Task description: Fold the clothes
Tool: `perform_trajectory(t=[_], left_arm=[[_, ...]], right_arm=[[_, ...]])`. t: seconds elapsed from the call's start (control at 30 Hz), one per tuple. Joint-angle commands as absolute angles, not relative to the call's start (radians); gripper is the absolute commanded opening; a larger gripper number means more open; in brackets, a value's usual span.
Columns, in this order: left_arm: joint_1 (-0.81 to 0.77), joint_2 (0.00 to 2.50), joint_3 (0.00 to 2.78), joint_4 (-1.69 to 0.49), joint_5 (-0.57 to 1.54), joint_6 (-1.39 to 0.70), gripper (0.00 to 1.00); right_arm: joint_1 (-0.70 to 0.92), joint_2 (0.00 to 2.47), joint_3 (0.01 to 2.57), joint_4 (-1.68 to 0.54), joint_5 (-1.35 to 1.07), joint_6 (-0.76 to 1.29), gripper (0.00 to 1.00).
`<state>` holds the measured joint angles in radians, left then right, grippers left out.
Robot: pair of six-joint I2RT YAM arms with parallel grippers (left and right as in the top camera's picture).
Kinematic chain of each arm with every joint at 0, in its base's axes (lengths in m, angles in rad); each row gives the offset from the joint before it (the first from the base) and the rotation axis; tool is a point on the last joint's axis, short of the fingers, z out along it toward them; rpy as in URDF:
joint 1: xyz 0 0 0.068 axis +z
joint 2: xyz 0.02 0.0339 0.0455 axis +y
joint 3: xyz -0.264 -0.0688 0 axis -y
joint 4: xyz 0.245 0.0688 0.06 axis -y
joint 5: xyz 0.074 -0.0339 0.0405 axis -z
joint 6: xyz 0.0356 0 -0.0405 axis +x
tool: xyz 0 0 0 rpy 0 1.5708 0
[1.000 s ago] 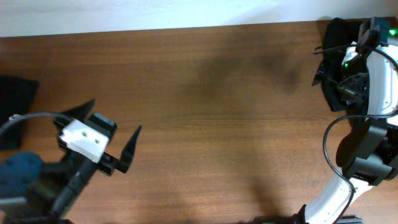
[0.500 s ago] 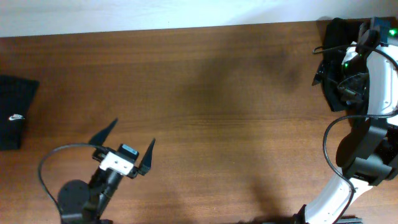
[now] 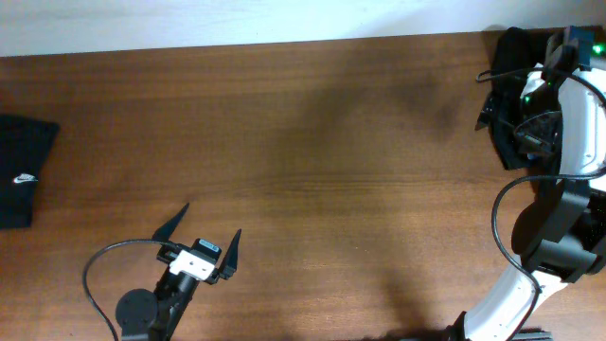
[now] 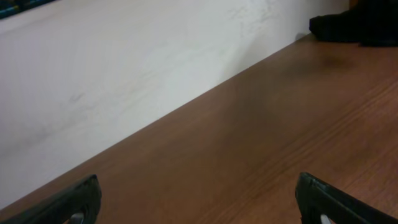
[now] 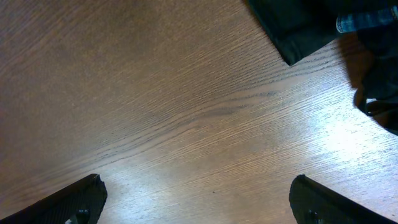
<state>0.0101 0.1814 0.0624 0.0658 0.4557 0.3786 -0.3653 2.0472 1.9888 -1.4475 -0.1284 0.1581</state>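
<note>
A folded black garment (image 3: 21,180) with a small white logo lies at the table's far left edge. More black clothes (image 3: 513,49) are heaped at the back right corner, partly hidden behind my right arm (image 3: 568,123). They also show as a dark heap of clothes (image 4: 357,22) far ahead in the left wrist view, and as black cloth (image 5: 292,25) at the top of the right wrist view. My left gripper (image 3: 204,239) (image 4: 199,208) stands open near the front edge over bare wood. My right gripper (image 5: 199,208) is open above bare table just short of the cloth.
A white wall (image 4: 124,74) runs along the table's far edge. Cables (image 3: 502,218) loop off the right arm, and a cable (image 3: 104,260) arcs from the left arm at the front. Brown wood tabletop (image 3: 312,161) lies between the two arms.
The left arm has drawn back toward the front edge and shifted right, uncovering the folded garment at far left. The right arm has not moved.
</note>
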Motion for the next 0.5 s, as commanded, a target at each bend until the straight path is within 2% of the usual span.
perform_trajectory(t=[0.0, 0.27, 0.47], left_arm=[[-0.005, 0.151, 0.026, 0.071, 0.418, 0.383, 0.99], [-0.028, 0.085, 0.01, 0.043, 0.225, 0.276, 0.99], [-0.033, 0.002, 0.01, -0.049, 0.16, 0.276, 0.99]], right_arm=[[-0.367, 2.037, 2.001, -1.447, -0.12, 0.166, 0.98], [-0.367, 2.037, 2.001, -1.447, -0.12, 0.165, 0.99], [-0.367, 2.037, 2.001, -1.447, -0.12, 0.165, 0.99]])
